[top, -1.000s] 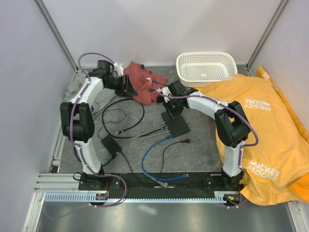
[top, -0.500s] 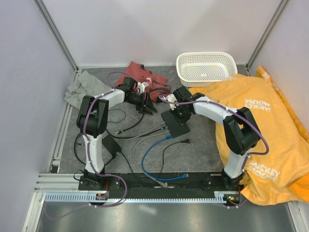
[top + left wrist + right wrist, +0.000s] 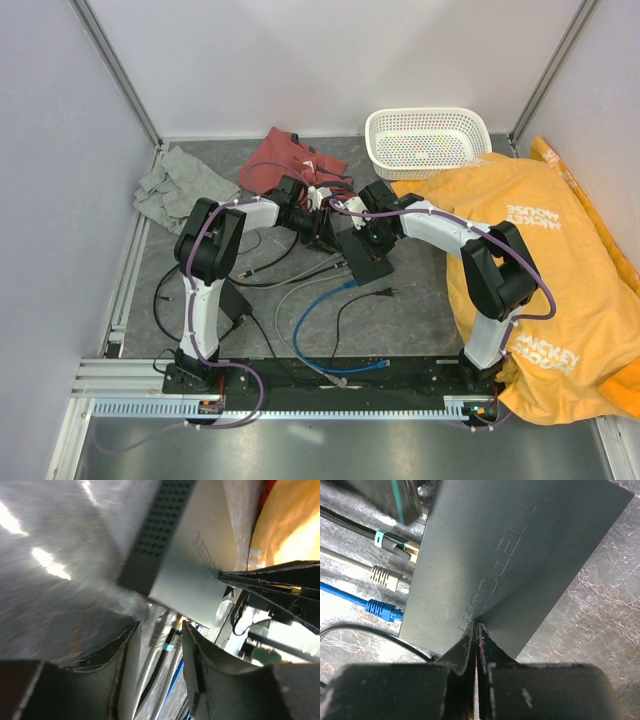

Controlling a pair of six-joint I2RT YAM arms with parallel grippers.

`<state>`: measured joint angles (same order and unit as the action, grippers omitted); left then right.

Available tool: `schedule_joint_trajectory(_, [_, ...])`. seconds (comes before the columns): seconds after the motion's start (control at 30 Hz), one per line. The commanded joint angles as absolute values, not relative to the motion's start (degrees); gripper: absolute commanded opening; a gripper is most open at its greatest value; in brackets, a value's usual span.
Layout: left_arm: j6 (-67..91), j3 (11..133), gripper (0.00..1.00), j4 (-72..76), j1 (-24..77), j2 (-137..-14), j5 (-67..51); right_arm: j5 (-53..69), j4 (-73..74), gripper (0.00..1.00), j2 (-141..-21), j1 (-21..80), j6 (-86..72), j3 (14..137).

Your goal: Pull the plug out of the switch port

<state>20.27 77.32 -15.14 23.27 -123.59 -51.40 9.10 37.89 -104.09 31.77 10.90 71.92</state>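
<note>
On the marbled bench [image 3: 420, 310], the left pincer [image 3: 160, 627], swung from the red cloth [image 3: 272, 160], gapes at the teal-banded plug [image 3: 395, 544] in the flat matte switch [image 3: 520, 555]; the right pincer [image 3: 476, 630], pinched together, presses its top.

A white basket [image 3: 374, 142] sits at the far right, just beside a yellow cloth [image 3: 570, 300] printed MICKEY MOUSE. 2 more cloths, red [image 3: 272, 160] and grey [image 3: 170, 185], lie far left.
</note>
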Motion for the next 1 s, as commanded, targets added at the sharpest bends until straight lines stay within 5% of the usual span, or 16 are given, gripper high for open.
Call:
schedule_joint_trajectory(0.0, [18.19,79.72,0.43,-13.53,24.79,-125.51,-53.53,8.44,37.18,0.00,-105.38,32.08,10.90,72.69])
schedule_joint_trajectory(0.97, [10.29,81.21,0.35,-17.31,24.61,-128.67,-57.05,8.26,36.74,0.00,-106.26,32.43,10.72,73.21])
